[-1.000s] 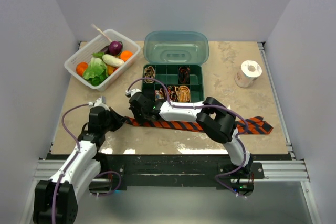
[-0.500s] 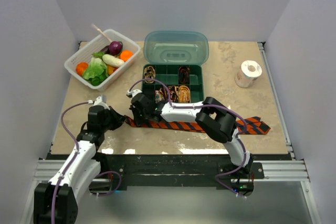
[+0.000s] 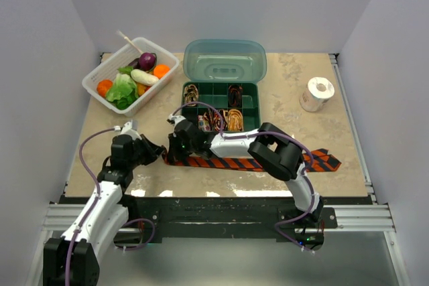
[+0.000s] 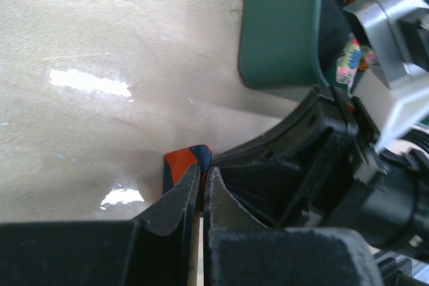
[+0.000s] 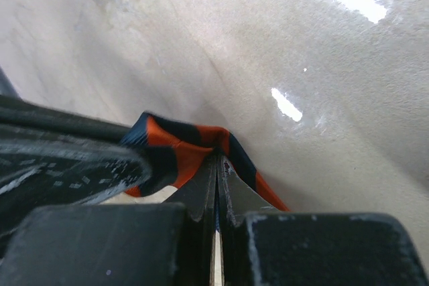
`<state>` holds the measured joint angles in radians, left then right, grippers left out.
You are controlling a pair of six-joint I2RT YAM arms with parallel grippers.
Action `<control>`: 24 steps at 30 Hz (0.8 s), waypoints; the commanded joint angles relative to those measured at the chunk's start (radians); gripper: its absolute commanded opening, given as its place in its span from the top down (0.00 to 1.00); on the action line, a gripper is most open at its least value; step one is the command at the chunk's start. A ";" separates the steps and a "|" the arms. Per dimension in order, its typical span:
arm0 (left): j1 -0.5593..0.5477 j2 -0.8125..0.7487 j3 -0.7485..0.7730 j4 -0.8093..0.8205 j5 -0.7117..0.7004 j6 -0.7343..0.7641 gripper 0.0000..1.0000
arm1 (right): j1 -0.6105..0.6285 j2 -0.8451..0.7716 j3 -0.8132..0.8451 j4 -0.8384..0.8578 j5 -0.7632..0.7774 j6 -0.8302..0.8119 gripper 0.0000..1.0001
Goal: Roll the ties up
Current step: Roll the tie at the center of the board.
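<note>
An orange-red tie with navy stripes (image 3: pixel 231 163) lies flat across the table's near part, its wide end at the right (image 3: pixel 326 161). My left gripper (image 3: pixel 161 153) is shut on the tie's narrow left end (image 4: pixel 190 164). My right gripper (image 3: pixel 175 149) reaches leftward and is shut on the same end, where the tie (image 5: pixel 191 145) is folded over at its tips. The two grippers touch or nearly touch. Small rolled ties in red, brown and gold (image 3: pixel 231 120) sit in the green box.
A green compartment box (image 3: pixel 220 105) with its lid raised stands just behind the grippers. A white basket of vegetables (image 3: pixel 131 75) is at the back left. A white tape roll (image 3: pixel 316 94) stands at the back right.
Both grippers have stayed nearly in place with the tie's narrow end, and the tie's wide end has slid slightly left.
</note>
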<state>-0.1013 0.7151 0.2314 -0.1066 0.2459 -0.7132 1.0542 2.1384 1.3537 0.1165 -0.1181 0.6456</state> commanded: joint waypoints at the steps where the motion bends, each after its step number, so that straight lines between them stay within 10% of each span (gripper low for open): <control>1: -0.009 -0.038 -0.006 0.091 0.072 0.011 1.00 | -0.020 -0.017 -0.074 0.095 -0.043 0.095 1.00; 24: -0.130 -0.132 -0.084 0.108 0.017 -0.046 1.00 | -0.042 0.005 -0.134 0.172 -0.084 0.144 1.00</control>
<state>-0.2081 0.5892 0.1322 -0.0391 0.2737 -0.7410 1.0180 2.1376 1.2457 0.3149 -0.1902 0.7883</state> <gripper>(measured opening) 0.055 0.006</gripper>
